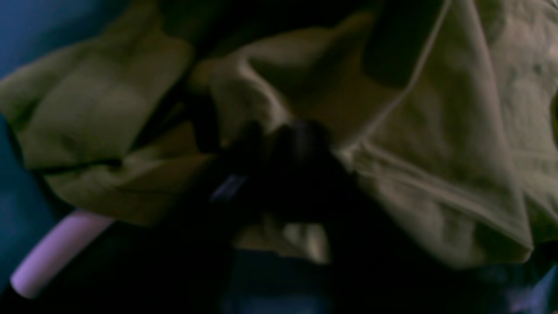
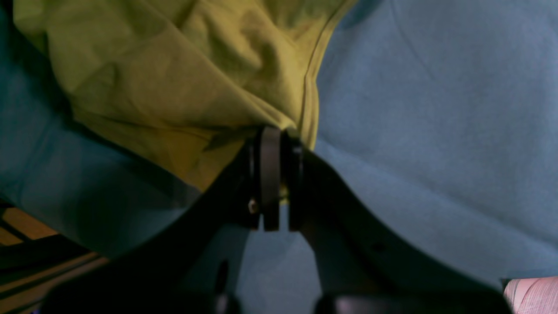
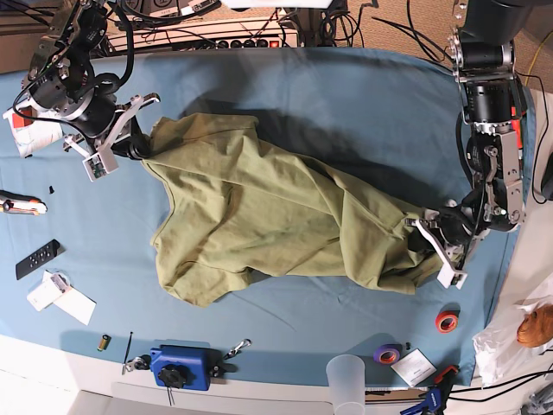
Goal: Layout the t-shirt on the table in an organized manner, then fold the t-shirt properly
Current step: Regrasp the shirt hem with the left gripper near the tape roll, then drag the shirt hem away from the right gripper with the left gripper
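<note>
The olive-green t-shirt [image 3: 276, 216] lies crumpled in a diagonal band across the teal-blue table [image 3: 346, 95]. It runs from the upper left to the lower right of the base view. My right gripper [image 3: 138, 147] holds its upper-left end. In the right wrist view the black fingers [image 2: 270, 174] are shut on a hemmed edge of the t-shirt [image 2: 174, 78], well above the table [image 2: 436, 109]. My left gripper [image 3: 419, 235] is at the lower-right end. In the dark, blurred left wrist view, the left gripper [image 1: 283, 135] is shut in bunched folds of the t-shirt [image 1: 436, 131].
Along the table's front edge stand a blue clamp block [image 3: 181, 367], a clear cup [image 3: 350, 380], an orange tape roll [image 3: 447, 322] and a purple one [image 3: 387, 354]. A black remote [image 3: 37, 259], paper cards [image 3: 60, 298] and a marker [image 3: 22, 205] lie at the left.
</note>
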Robot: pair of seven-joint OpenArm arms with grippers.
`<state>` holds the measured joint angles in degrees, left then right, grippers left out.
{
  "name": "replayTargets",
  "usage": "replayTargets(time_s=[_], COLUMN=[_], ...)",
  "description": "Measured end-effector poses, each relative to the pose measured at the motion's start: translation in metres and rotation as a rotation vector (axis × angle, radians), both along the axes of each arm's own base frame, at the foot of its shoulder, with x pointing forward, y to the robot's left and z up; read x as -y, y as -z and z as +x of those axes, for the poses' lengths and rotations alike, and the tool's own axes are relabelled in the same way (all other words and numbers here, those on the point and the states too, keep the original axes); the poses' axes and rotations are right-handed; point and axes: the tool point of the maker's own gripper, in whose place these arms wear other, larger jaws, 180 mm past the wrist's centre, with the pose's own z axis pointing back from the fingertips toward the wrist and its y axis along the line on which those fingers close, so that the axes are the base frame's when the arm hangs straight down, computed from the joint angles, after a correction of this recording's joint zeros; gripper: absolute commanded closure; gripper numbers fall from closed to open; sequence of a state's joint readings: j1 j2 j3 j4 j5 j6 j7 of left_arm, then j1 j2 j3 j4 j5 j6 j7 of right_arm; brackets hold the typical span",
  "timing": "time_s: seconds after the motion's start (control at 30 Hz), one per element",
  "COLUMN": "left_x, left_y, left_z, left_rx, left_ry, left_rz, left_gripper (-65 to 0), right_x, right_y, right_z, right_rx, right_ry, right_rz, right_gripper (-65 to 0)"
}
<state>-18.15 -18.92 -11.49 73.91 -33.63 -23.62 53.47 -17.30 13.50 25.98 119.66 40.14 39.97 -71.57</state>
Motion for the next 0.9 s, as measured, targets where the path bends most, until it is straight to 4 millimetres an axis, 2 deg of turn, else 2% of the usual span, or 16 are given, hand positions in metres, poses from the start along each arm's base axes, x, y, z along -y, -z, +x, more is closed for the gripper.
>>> replayTargets(time_s=[0.2, 0.37, 0.53, 0.77, 0.9], left_x=[-0.005, -0.016, -0.040, -0.049, -0.073], left_y=[-0.012, -0.045, -0.067, -0.043, -0.055], left_z=[-0.004, -0.003, -0.011, -0.074, -0.108], left_rx=[-0.034, 0.026, 0.068, 0.011, 0.051], left_ry=[0.003, -0.007, -0.074, -0.082, -0.142], left_rz=[0.027, 0.002, -0.033, -0.093, -0.020], left_gripper=[0.0, 0.0, 0.0, 0.0, 0.0], right_x=[0.000, 0.000, 0.000, 0.000, 0.000], right_y=[0.000, 0.000, 0.000, 0.000, 0.000], right_z=[0.000, 0.000, 0.000, 0.000, 0.000], right_rx=[0.000, 0.000, 0.001, 0.002, 0.002], right_ry=[0.000, 0.000, 0.000, 0.001, 0.001], right_rz=[0.001, 0.000, 0.000, -0.002, -0.001], right_gripper=[0.0, 0.0, 0.0, 0.0, 0.0])
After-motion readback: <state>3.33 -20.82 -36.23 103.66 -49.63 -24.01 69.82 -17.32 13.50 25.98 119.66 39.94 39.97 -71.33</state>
